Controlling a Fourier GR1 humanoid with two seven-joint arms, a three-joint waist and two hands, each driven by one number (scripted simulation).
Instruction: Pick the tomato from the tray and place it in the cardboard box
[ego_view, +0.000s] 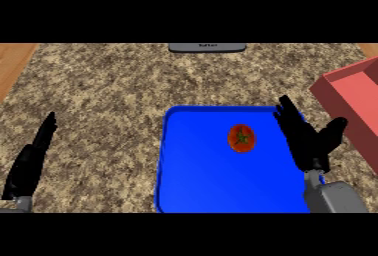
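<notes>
A red tomato (242, 138) with a green stem lies on the blue tray (192, 175), right of the tray's middle. My right hand (301, 137) hovers just right of the tomato, over the tray's right edge, fingers straight and thumb spread toward the right; it does not touch the tomato. A reddish open box (353, 97) stands at the right edge, only partly in view. My left hand (29, 160) rests open at the lower left, fingers up, far from the tray.
The speckled stone counter (103, 90) spreads around the tray. A grey flat object (207, 47) lies at the counter's far edge. Wooden surface (15, 57) shows at the upper left corner.
</notes>
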